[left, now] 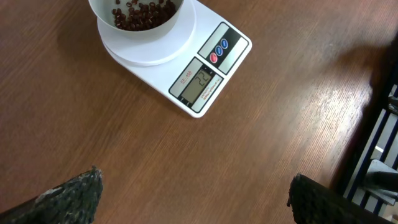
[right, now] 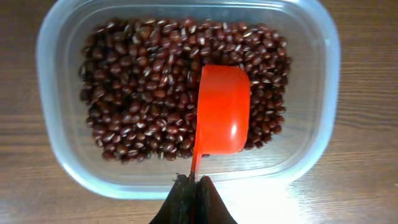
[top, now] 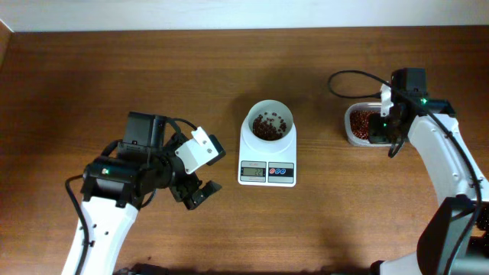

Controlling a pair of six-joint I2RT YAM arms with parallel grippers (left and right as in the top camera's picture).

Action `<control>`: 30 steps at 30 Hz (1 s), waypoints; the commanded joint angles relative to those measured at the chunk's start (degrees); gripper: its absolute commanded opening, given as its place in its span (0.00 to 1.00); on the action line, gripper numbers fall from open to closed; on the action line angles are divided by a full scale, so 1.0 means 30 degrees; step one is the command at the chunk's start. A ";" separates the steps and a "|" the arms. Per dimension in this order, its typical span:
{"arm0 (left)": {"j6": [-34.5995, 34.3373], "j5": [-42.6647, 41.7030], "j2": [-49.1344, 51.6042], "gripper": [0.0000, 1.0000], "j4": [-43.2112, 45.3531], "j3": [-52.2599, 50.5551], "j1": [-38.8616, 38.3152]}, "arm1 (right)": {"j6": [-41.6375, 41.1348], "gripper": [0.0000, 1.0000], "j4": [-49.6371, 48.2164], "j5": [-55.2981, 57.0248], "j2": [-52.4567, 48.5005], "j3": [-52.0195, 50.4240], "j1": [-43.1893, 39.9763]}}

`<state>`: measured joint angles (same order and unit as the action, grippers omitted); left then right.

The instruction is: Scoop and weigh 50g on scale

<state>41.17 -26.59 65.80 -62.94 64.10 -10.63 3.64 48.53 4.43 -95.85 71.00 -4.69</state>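
From above, the scale (top: pixel 267 154) holds a few beans (top: pixel 271 126) in its bowl (top: pixel 252 118), so more scoops seem needed. The left camera shows the left jaws spread wide near the scale. In the right camera, the right jaws pinch a red scoop (right: pixel 221 112) over the bean tub (right: pixel 53 112), and nothing blocks the way.

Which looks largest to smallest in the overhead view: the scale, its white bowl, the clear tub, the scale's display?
1. scale
2. white bowl and clear tub: about alike, and the right arm covers part of the tub, so they are not ranked
3. display
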 commanded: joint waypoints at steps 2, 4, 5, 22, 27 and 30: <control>0.0386 -0.0131 0.0000 0.99 0.0029 0.0401 0.0102 | 0.0306 0.04 0.0087 -0.2448 -0.0124 0.0138 -0.0109; 0.0386 -0.0131 -0.0007 0.99 0.0029 0.0401 0.0102 | 0.0299 0.04 0.0066 -0.2528 -0.0175 0.0138 -0.0109; 0.0386 -0.0131 -0.0007 0.99 0.0022 0.0401 0.0102 | 0.0299 0.04 0.0015 -0.2732 -0.0189 0.0138 -0.0109; 0.0386 -0.0131 -0.0007 0.99 0.0029 0.0401 0.0102 | 0.1151 0.04 -0.0124 -0.9559 -0.1967 0.0138 -0.4131; 0.0386 -0.0131 -0.0007 0.99 0.0022 0.0401 0.0102 | 0.1158 0.04 -0.0117 -1.1650 -0.1967 0.0138 -0.5479; 0.0386 -0.0131 -0.0007 0.99 0.0029 0.0401 0.0102 | 0.1158 0.04 -0.0109 -1.2939 -0.1967 0.0138 -0.6324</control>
<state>41.19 -26.59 65.80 -62.94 64.10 -10.63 6.50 47.99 -28.64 -100.92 71.20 -21.87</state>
